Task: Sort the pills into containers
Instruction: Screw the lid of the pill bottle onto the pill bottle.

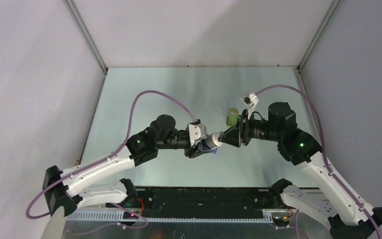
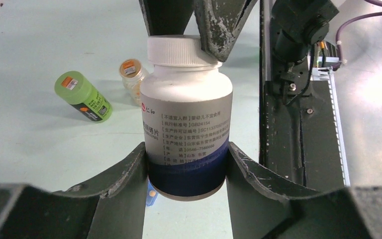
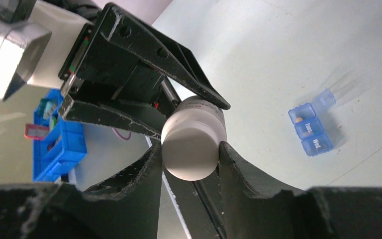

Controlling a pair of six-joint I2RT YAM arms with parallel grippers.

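Pill bottle (image 2: pixel 186 129): white, blue band at base, held on its side above tabletop (image 1: pixel 144 94) between both arms. Clamped round the body by left fingers (image 2: pixel 124 174), part open to bottle width. Gripped at cap (image 3: pixel 189 149) by right fingers (image 3: pixel 241 169), closed against both its sides. Beyond, on tabletop: green bottle (image 2: pixel 82 94) standing upright, small clear bottle (image 2: pixel 131 74) just beside it. Well apart, also on tabletop: blue pill organizer (image 3: pixel 312 132).
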